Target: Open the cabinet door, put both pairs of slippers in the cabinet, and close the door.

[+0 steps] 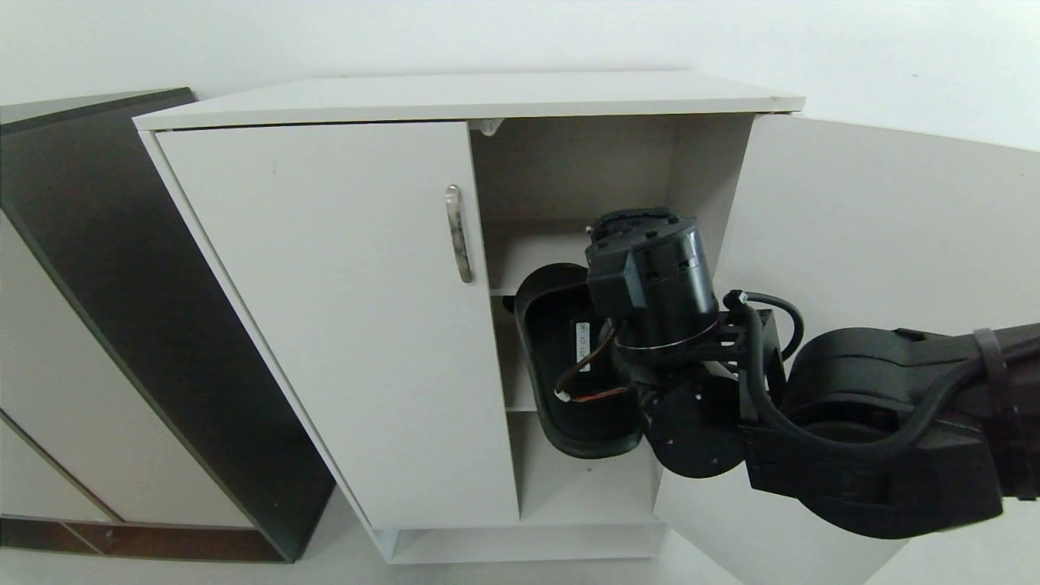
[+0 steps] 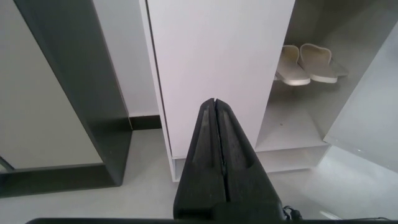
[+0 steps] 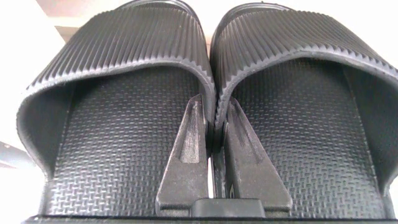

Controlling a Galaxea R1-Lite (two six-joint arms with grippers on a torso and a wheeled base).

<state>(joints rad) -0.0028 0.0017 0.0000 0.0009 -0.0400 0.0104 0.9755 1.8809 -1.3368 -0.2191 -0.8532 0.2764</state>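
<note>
Our right hand (image 3: 214,104) is clamped on the black slippers (image 3: 124,124), fingers pinching the two inner side walls together. In the head view we hold the pair sole-outward at the open right side of the cabinet (image 1: 471,97), about level with the middle shelves. We see a small white label (image 1: 581,342) on the sole, print too small to read. The right door (image 1: 861,244) is swung wide. The left door (image 1: 325,309) is shut, metal handle (image 1: 459,234) at its edge. The white slippers (image 2: 309,63) sit side by side on a shelf inside, above the bottom compartment. Our left hand (image 2: 214,106) hangs outside, facing the shut door, fingers pressed together on nothing.
</note>
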